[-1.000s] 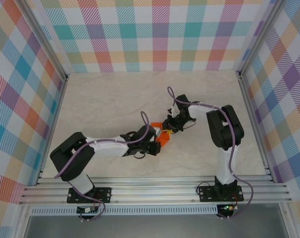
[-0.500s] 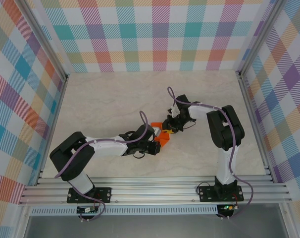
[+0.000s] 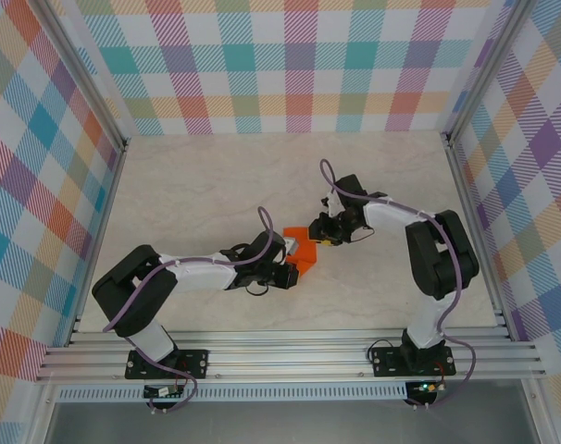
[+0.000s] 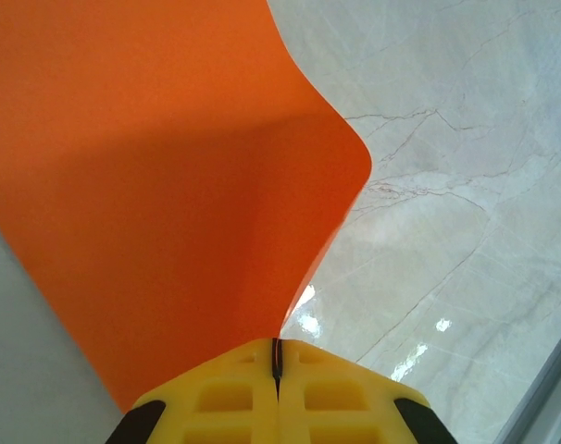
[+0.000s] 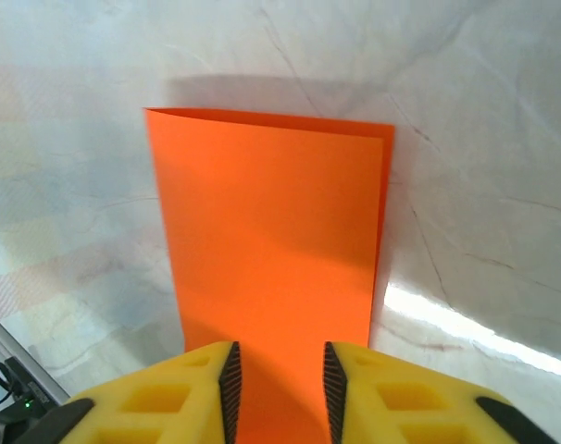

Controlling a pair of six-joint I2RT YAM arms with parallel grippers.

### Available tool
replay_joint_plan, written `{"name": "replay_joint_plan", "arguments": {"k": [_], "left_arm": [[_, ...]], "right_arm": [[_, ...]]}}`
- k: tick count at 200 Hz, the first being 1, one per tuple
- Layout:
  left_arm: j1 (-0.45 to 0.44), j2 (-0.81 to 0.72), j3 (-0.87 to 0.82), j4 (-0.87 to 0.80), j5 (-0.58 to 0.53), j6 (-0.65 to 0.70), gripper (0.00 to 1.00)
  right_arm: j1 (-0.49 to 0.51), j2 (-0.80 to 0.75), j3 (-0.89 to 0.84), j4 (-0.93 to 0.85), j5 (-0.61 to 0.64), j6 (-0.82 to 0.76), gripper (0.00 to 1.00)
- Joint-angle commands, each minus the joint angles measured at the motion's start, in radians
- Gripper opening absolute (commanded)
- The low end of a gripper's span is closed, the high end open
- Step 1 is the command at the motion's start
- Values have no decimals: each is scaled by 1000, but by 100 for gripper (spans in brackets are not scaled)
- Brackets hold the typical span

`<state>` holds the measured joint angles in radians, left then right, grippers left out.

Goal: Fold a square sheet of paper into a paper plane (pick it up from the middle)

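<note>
The square sheet of paper (image 3: 303,247) is bright orange and lies near the middle of the table, folded over into a doubled rectangle (image 5: 271,240). Its two layers show slightly offset along the far and right edges. My left gripper (image 3: 295,264) is shut on the sheet's near edge. In the left wrist view the yellow fingertips (image 4: 225,393) meet, and the paper (image 4: 169,185) curves up from them. My right gripper (image 3: 321,235) is open over the sheet's right edge. Its ribbed pads (image 5: 230,379) stand apart over the flat paper, and the midpoint between the fingertips (image 5: 280,384) lies above orange.
The table is pale marble (image 3: 197,194) with checked walls behind and on both sides. Aluminium rails (image 3: 290,356) run along the near edge by the arm bases. Free tabletop lies to the left and at the back.
My right gripper has opened and let go of the paper. Its arm has shifted right and slightly back. The left gripper stays shut on the sheet.
</note>
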<state>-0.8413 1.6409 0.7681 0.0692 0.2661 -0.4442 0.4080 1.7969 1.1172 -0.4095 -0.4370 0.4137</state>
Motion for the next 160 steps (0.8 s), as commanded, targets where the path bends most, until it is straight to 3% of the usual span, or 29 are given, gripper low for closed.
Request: {"name": "replay_joint_plan", "arguments": {"k": [1,18,54,81,110,143,160], "left_arm": [[18,-1,-23,43,35,12,2],[27,-17,-40,63,48,6,2],[54,-33,-59,98,100,3,2],[71,-40,-62,96,130,9,2],[85,-53,-67,97,148,16,3],[92,-52,-63,93,166,25,3],[96,-55,-65,92,171,28,3]], "right_arm": [[1,-93,-59,95,21,-78,39],[2,-133,-89,129,10,-136,45],[2,-140,-50,90,-83,-345,45],[1,-237,-146,195,-115,-587,48],[3,-221,-113,-23,-210,-922,46],[31,-211,-118,-34,-245,-992,46],[62,-209,-118,-45,-206,-1047,46]]}}
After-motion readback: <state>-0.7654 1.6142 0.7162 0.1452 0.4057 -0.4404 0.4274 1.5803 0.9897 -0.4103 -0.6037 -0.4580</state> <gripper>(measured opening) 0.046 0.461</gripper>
